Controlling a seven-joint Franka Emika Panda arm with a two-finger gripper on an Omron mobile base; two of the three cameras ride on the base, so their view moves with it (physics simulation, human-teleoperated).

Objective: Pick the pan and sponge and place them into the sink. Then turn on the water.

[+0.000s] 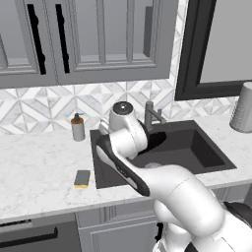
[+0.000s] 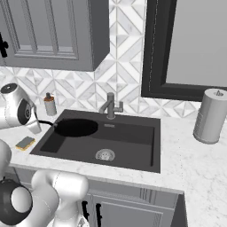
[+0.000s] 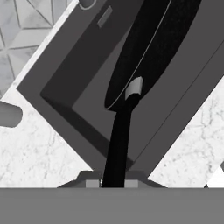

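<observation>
Hand view is giving you the clearest look: your gripper [image 3: 113, 183] is pinching the long black handle of the pan [image 3: 153, 48], fingers pressed tight on either side of it, and the pan itself is hanging over the dark sink [image 3: 65, 83] with its round body out ahead of the fingertips. Over in the right base view you're seeing the pan [image 2: 75, 127] sitting at the left end of the sink [image 2: 133, 137], handle pointing left toward the arm, and the silver drain [image 2: 105, 154] is lying off to its right, not covered. The faucet [image 2: 110, 106] is standing at the back rim just beside the pan, so that's the closest thing to bump. The soap dispenser [image 2: 50, 104] is parked on the counter behind the left corner of the basin. The sponge [image 1: 82, 178] is lying on the marble counter [image 1: 39, 162] left of the sink, apart from everything. A grey canister [image 2: 210, 116] is standing well off to the right.
</observation>
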